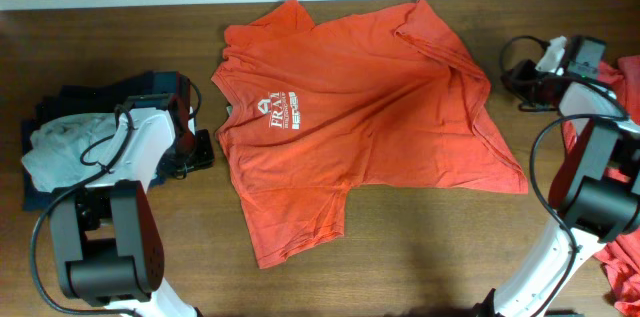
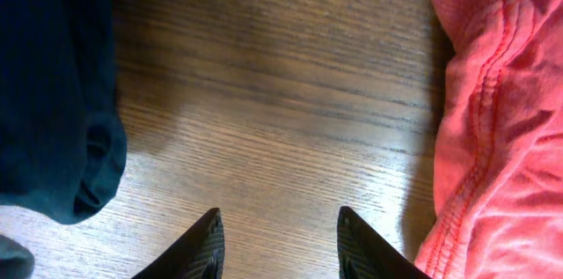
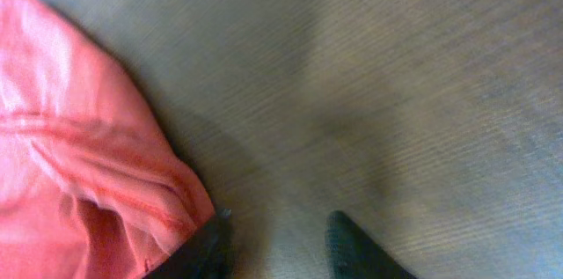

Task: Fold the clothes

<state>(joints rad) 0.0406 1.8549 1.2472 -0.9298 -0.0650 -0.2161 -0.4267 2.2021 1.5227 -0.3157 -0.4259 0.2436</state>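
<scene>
An orange-red T-shirt [image 1: 350, 107] with white lettering lies spread flat across the middle of the table, one sleeve toward the front. My left gripper [image 1: 200, 147] rests at the shirt's left edge. In the left wrist view it [image 2: 280, 237] is open over bare wood, with the shirt's stitched hem [image 2: 493, 138] just right of its right finger. My right gripper [image 1: 515, 79] is at the shirt's right side. In the right wrist view it [image 3: 277, 239] is open, nothing between its fingers, and the shirt's edge [image 3: 79, 165] bunches against its left finger.
A navy garment [image 1: 50, 182] with a pale grey one [image 1: 55, 142] on top sits at the far left, under the left arm; the navy cloth [image 2: 53, 94] is left of my left fingers. More orange-red clothes [image 1: 625, 257] lie heaped at the right edge.
</scene>
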